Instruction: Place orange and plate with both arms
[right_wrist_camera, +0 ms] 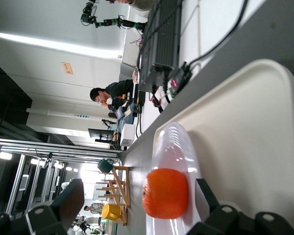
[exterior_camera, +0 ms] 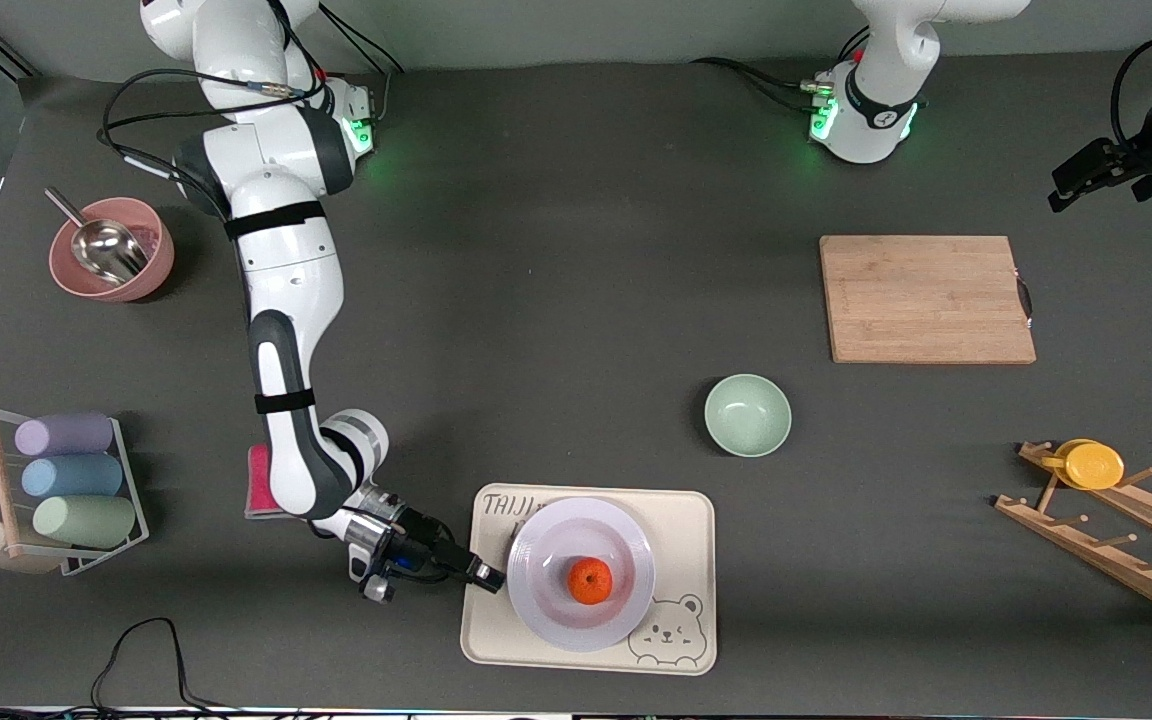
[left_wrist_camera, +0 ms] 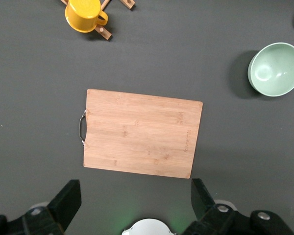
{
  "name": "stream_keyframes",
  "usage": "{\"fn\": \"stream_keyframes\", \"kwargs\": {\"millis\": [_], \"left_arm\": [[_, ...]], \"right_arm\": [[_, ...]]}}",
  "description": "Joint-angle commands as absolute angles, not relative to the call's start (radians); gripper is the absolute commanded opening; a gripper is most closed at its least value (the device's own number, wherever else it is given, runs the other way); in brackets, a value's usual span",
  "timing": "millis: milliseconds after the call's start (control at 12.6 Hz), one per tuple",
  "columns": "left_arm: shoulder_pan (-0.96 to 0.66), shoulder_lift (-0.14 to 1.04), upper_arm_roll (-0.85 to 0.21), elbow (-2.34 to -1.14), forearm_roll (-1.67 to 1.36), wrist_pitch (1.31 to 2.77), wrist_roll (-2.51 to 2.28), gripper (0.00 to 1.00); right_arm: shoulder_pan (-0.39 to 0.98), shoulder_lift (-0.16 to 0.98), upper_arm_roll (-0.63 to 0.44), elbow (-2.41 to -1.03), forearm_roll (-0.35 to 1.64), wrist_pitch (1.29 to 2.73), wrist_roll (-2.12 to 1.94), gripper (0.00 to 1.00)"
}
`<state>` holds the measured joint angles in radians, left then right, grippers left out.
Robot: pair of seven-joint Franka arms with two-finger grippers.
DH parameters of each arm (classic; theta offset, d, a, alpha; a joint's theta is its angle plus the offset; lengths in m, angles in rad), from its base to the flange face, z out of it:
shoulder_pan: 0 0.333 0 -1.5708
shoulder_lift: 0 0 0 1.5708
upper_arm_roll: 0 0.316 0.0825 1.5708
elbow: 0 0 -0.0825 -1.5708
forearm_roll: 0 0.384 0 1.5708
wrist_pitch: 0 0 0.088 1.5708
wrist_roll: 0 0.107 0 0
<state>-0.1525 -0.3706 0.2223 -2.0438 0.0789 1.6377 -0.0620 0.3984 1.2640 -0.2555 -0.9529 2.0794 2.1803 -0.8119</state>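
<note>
The orange [exterior_camera: 591, 581] lies in the middle of the pale plate [exterior_camera: 546, 545], which rests on the beige bear tray [exterior_camera: 681, 520]. My right gripper [exterior_camera: 484, 575] is low at the plate's rim on the side toward the right arm's end, fingers open. In the right wrist view the orange [right_wrist_camera: 166, 193] shows on the plate [right_wrist_camera: 174, 144] between the spread fingers of my right gripper [right_wrist_camera: 137, 203]. My left gripper [exterior_camera: 1071, 185] waits open and empty in the air at the left arm's end; in its wrist view it [left_wrist_camera: 135, 198] hangs over bare table beside the cutting board.
A wooden cutting board [exterior_camera: 926, 298] and a mint-green bowl [exterior_camera: 747, 414] lie toward the left arm's end. A wooden rack [exterior_camera: 1116, 535] there holds a yellow cup [exterior_camera: 1093, 465]. A pink bowl with a metal scoop [exterior_camera: 111, 250] and a cup rack [exterior_camera: 66, 480] stand at the right arm's end.
</note>
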Motion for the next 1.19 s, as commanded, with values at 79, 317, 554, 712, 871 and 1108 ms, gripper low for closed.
{"fn": "stream_keyframes", "kwargs": {"millis": [79,317,554,712,871,1108], "left_arm": [[-0.155,-0.341,0.232,-2.011,0.084,1.608,-0.037,1.00],[-0.156,-0.386,0.222,-2.067,0.090,1.603,-0.037,1.00],[-0.158,-0.413,0.221,-2.091,0.087,1.614,-0.035,1.00],[-0.167,-0.248,0.221,-1.900,0.087,1.539,-0.025,1.00],[-0.170,-0.090,0.219,-1.685,0.086,1.412,-0.020,1.00],[-0.169,-0.061,0.221,-1.637,0.080,1.443,-0.031,1.00]], "right_arm": [[0.384,1.143,-0.250,-1.057,1.933,2.189,-0.757,1.00],[0.373,1.053,-0.270,-1.165,1.688,2.189,-0.675,1.00],[0.385,0.932,-0.328,-1.322,1.408,2.186,-0.582,1.00],[0.385,0.836,-0.330,-1.435,1.243,2.181,-0.539,1.00],[0.391,0.772,-0.333,-1.512,1.111,2.183,-0.517,1.00],[0.535,0.681,-0.510,-1.650,1.039,2.155,-0.518,1.00]]}}
